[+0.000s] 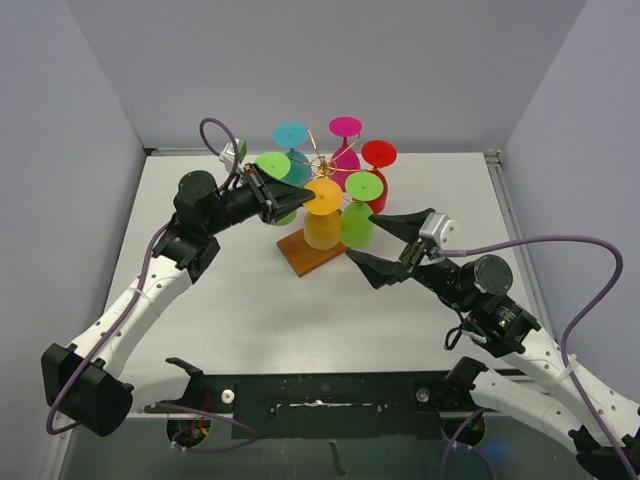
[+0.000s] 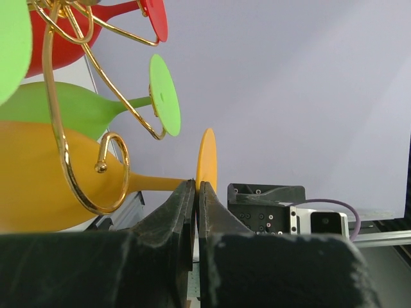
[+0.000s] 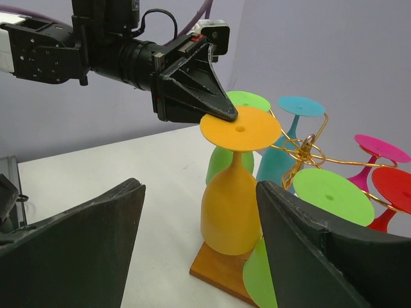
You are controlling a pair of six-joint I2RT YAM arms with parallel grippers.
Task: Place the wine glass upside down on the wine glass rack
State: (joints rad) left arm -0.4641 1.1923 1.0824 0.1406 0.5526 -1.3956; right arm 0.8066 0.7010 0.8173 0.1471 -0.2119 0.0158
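The orange wine glass (image 1: 322, 228) is held upside down at the gold wire rack (image 1: 320, 162), bowl just above the brown wooden base (image 1: 308, 253). My left gripper (image 1: 292, 206) is shut on the rim of the glass's orange foot (image 2: 206, 160); the right wrist view shows its tip (image 3: 225, 114) at the edge of the foot. My right gripper (image 1: 372, 241) is open and empty, just right of the rack, facing the orange bowl (image 3: 231, 212) without touching it.
Other glasses hang upside down on the rack: two green (image 1: 360, 220) (image 1: 273, 166), teal (image 1: 291, 136), magenta (image 1: 345, 128), red (image 1: 379, 154). Grey walls close in the white table (image 1: 240, 290) on three sides. A black rail (image 1: 320, 400) runs along the near edge.
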